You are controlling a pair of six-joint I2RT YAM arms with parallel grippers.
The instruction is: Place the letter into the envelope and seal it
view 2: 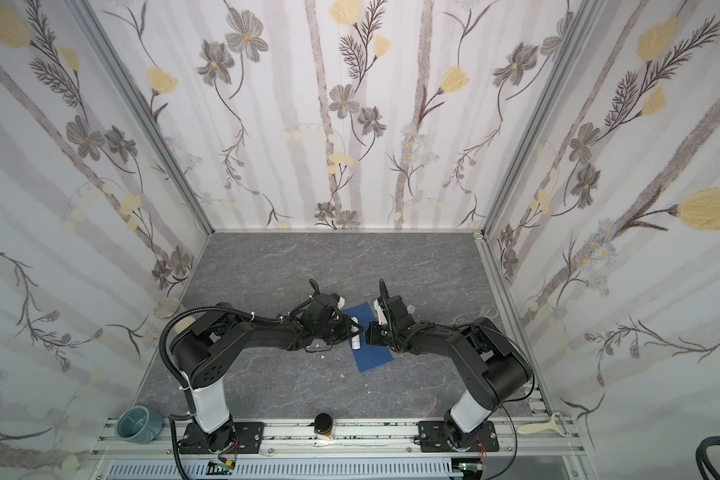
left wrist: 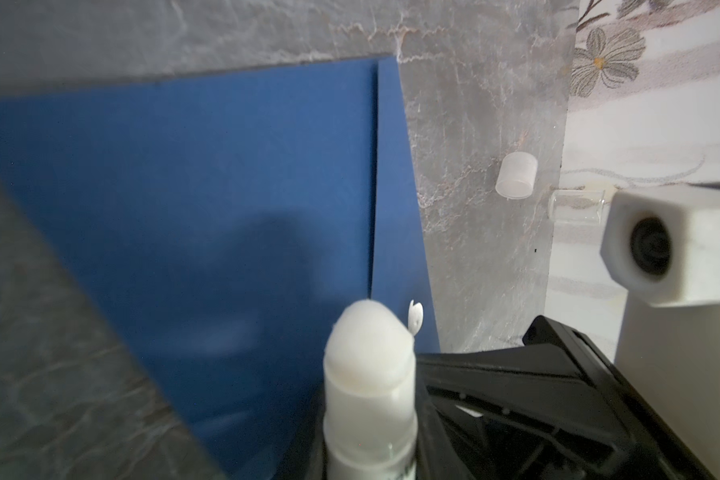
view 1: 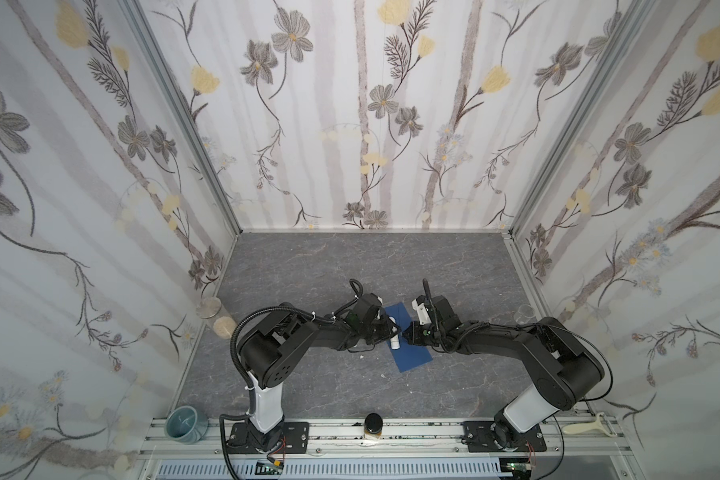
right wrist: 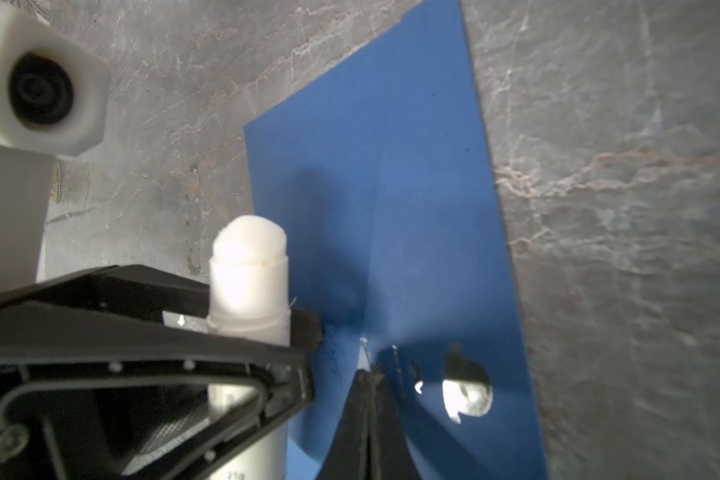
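Note:
The dark blue envelope (view 1: 410,353) (view 2: 373,357) lies at a slant on the grey table between both arms. My left gripper (view 1: 391,331) is shut on a white glue stick (view 1: 395,336) (left wrist: 371,374), whose uncapped tip hangs just over the envelope (left wrist: 204,187). My right gripper (view 1: 406,332) (right wrist: 366,376) is shut, its jaw tips down on the envelope. A small pale mark (right wrist: 464,395) shows beside the jaws. The letter does not show in any view.
The glue stick's cap (left wrist: 515,179) lies on the table near a clear glass (view 1: 523,313) by the right wall. A teal cup (view 1: 181,424), a dark jar (view 1: 373,424) and a peeler (view 1: 591,428) sit along the front rail. Round discs (view 1: 211,308) rest at the left wall.

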